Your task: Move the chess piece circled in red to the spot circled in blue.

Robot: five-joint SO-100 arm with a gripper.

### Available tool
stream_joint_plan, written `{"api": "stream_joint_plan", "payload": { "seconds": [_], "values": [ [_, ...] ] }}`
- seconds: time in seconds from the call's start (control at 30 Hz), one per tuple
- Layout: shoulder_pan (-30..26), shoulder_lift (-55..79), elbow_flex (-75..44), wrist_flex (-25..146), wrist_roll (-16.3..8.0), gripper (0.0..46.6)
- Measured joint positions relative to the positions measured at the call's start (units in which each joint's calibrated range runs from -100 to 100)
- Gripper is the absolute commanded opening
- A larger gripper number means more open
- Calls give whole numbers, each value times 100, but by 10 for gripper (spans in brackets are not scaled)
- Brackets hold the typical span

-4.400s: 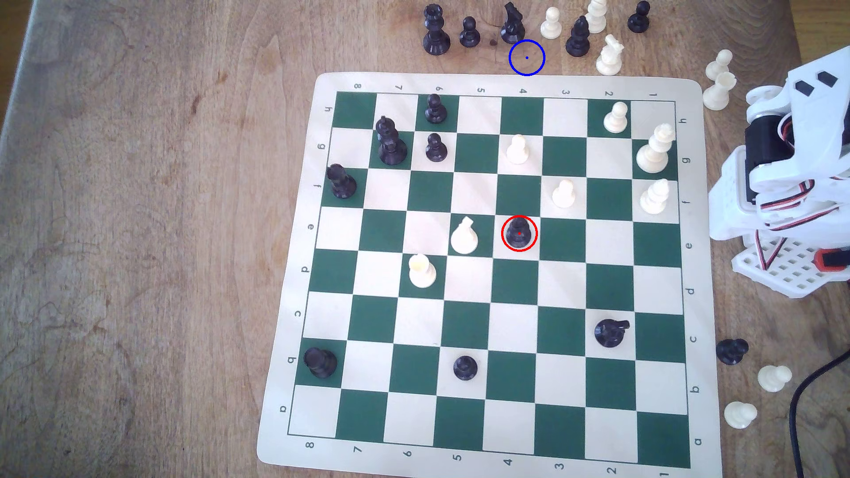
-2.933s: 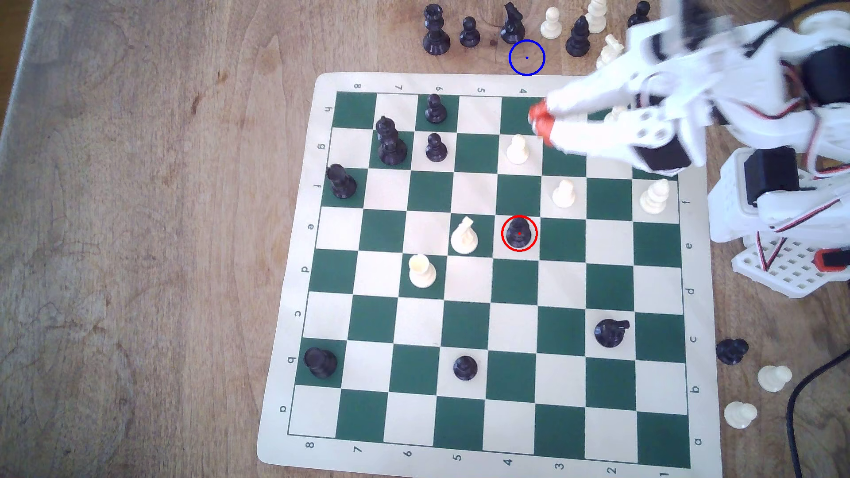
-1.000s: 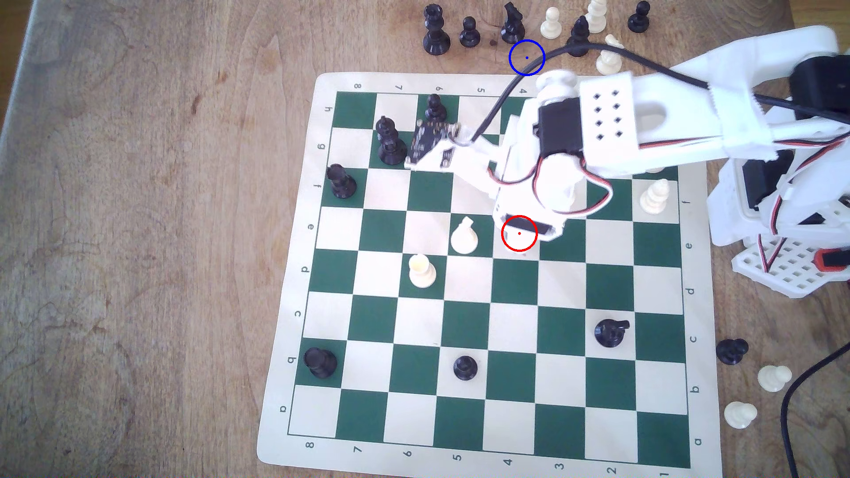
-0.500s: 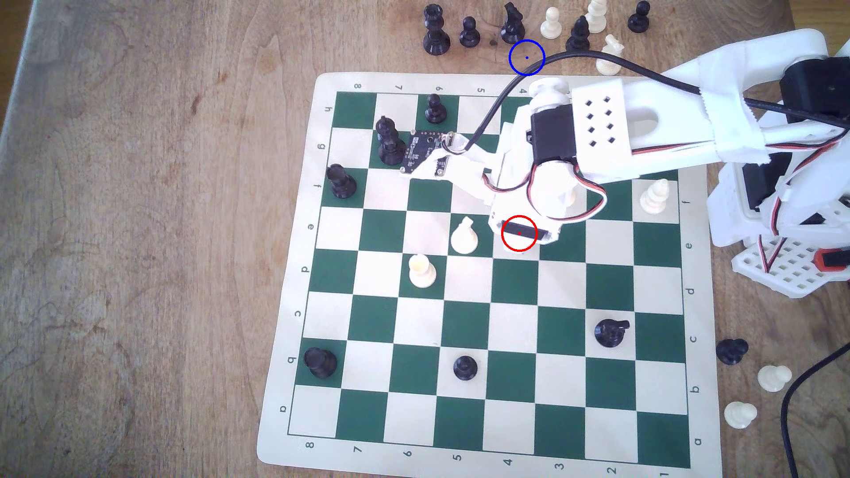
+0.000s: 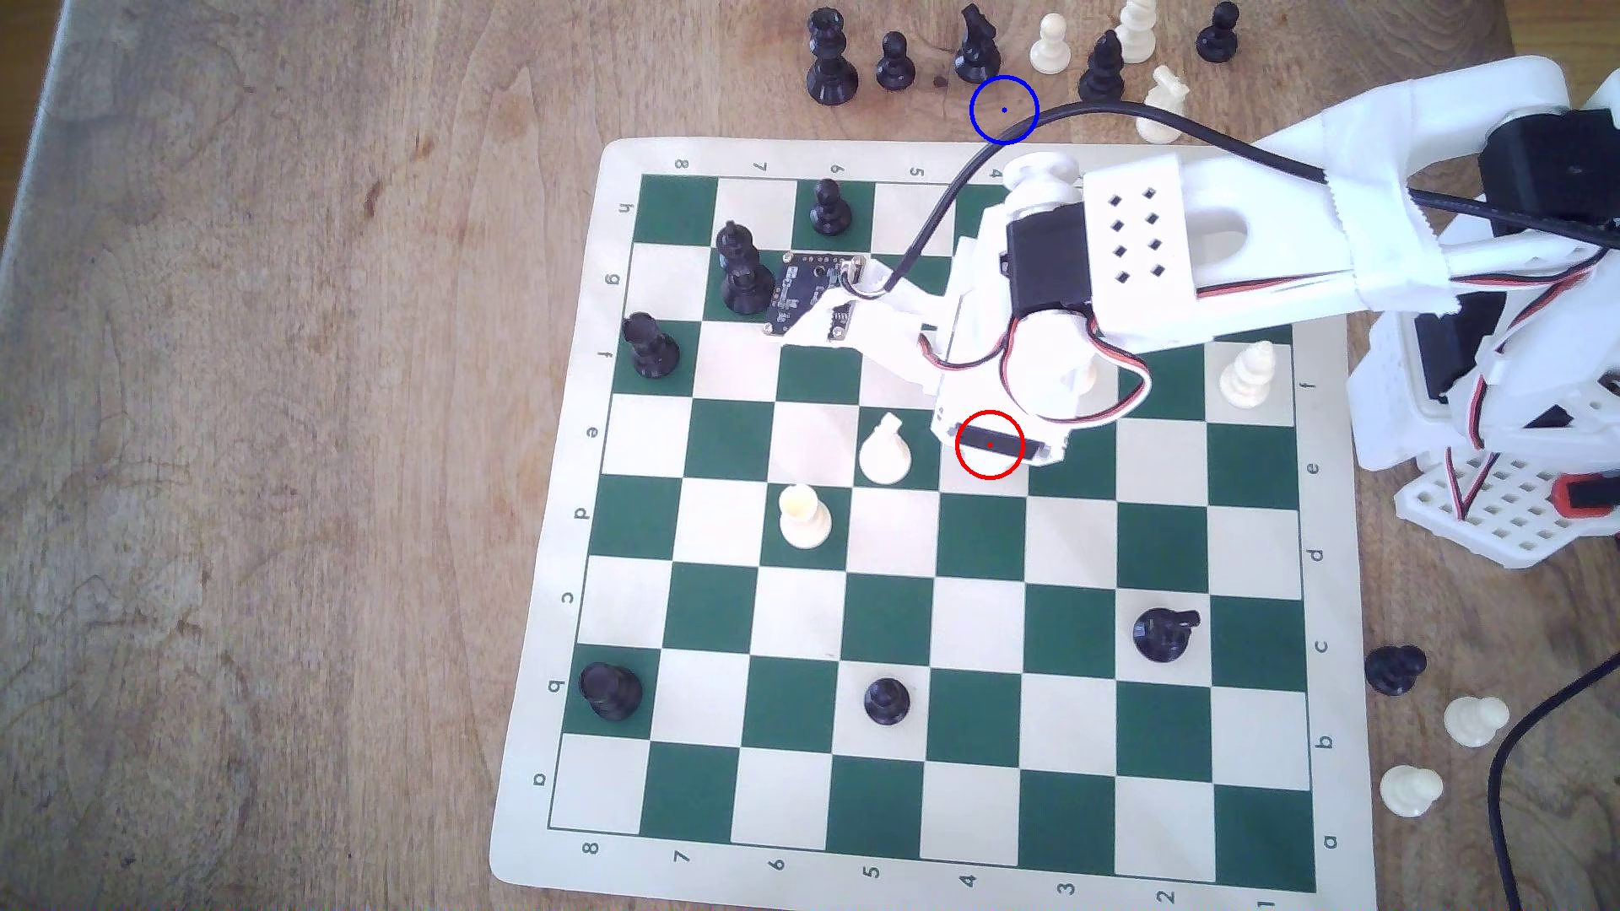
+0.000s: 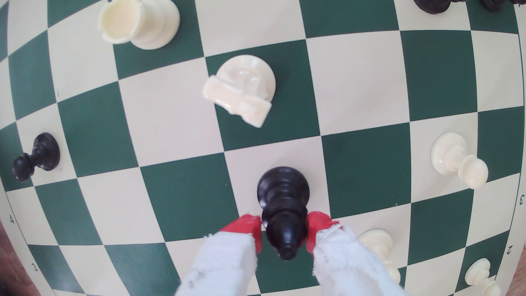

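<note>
In the exterior view the white arm's wrist housing [image 5: 1008, 412] covers the black bishop inside the red ring. A cream-white pawn [image 5: 1087, 375] just right of it peeks out behind red-and-black wires. The wrist view's edge cuts off two black bases [image 6: 432, 5].

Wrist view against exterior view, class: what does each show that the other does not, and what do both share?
Wrist view: the gripper, its red fingertips on either side of the black bishop; contact is unclear. Exterior view: the blue-ringed spot on the wooden table, beyond the board's edge, and the captured pieces around it. Both: the green-and-cream board, the white knight and the white rook.
</note>
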Motion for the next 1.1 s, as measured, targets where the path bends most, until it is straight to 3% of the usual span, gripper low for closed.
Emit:
{"api": "stream_joint_plan", "payload": {
  "seconds": [0.3, 0.5, 0.8, 1.1],
  "values": [
    [-111, 0, -27, 271, 24, 3],
    [-22, -159, -651, 757, -73, 3],
    [1423, -938, -1383, 1371, 63, 3],
    [3090, -1282, -1247, 972, 532, 3]
  ]
}}
